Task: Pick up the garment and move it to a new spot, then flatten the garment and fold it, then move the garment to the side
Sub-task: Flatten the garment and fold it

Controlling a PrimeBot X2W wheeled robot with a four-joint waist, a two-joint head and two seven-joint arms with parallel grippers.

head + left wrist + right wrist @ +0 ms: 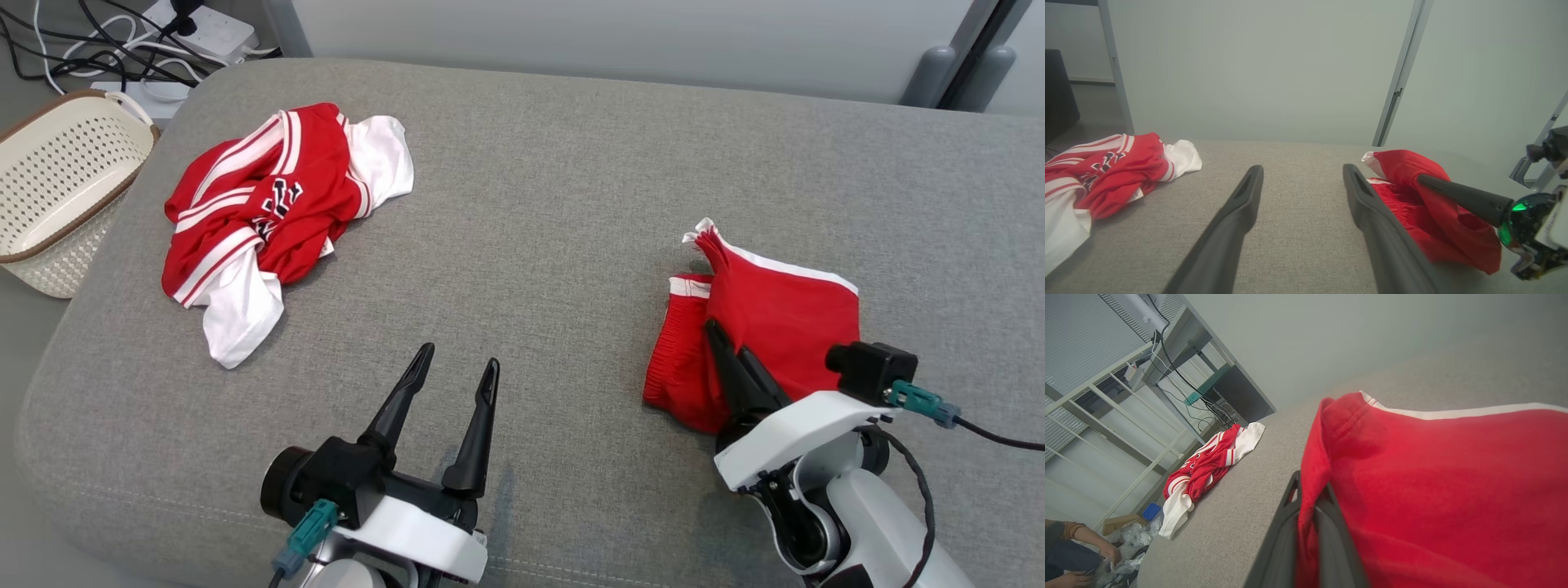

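Folding step, it seems: right gripper [722, 339] jaws clamp partly folded red white-trimmed shorts [784, 310], lower right; left gripper [457, 359] jaws spread, empty. Next, likely: finish the fold, set aside.

Two garments [269, 212] [775, 318], two pincers [455, 369] [725, 339], one basket [65, 163].

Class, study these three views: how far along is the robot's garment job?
Done: the right gripper is shut on the red shorts. In hand: the fold; the shorts lie partly folded on the grey cushion. Left: finishing the fold, setting aside. The left gripper hangs open, holding nothing.
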